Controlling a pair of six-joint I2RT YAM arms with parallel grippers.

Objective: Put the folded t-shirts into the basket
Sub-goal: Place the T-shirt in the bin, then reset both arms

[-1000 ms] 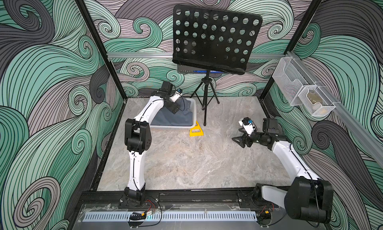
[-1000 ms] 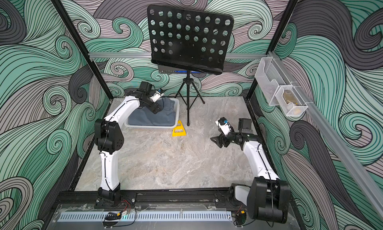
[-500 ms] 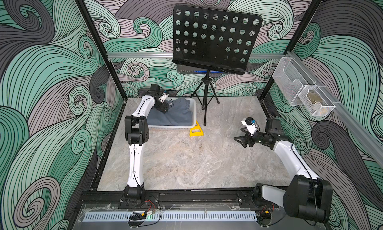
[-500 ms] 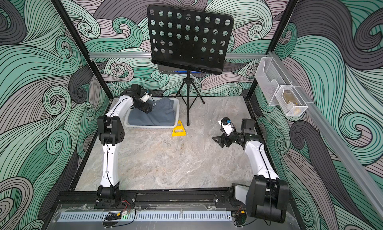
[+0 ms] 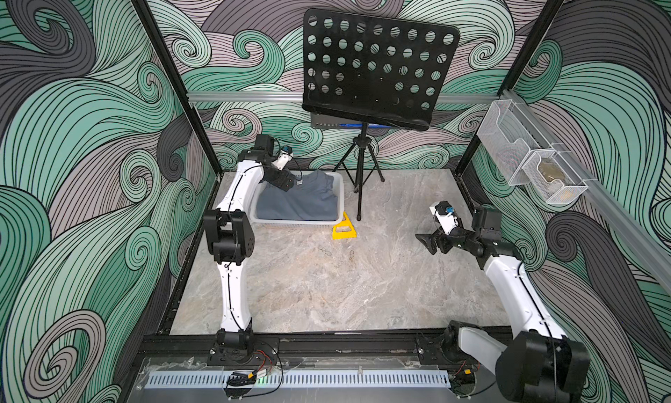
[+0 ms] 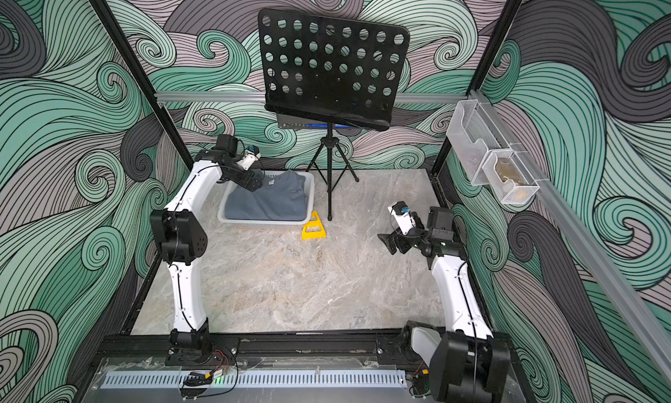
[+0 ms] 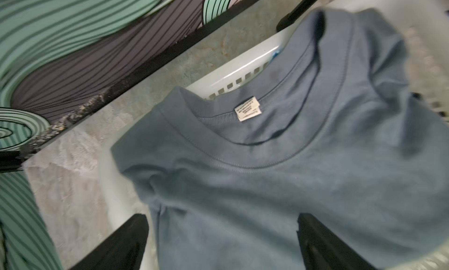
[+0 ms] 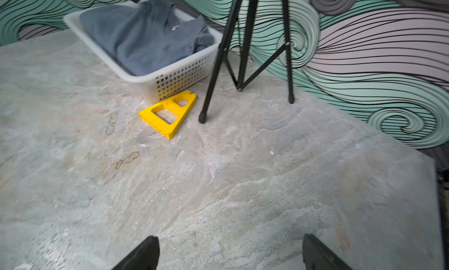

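I count one grey t-shirt (image 5: 301, 201), one basket (image 5: 340, 187), one yellow wedge (image 5: 344, 231), one music stand (image 5: 374, 67), two wall bins (image 5: 503, 143).

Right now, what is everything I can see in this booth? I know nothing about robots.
t-shirt: one showing, slate grey, folded, on top inside the basket
basket: one, white, far left of the table
triangle: one, yellow, flat on the table beside the basket's near corner
music stand: one, black, back centre
wall bins: two, clear mesh, right wall
table: one, grey marble
left gripper: one, black, open above the t-shirt
right gripper: one, black, open above the table, right side
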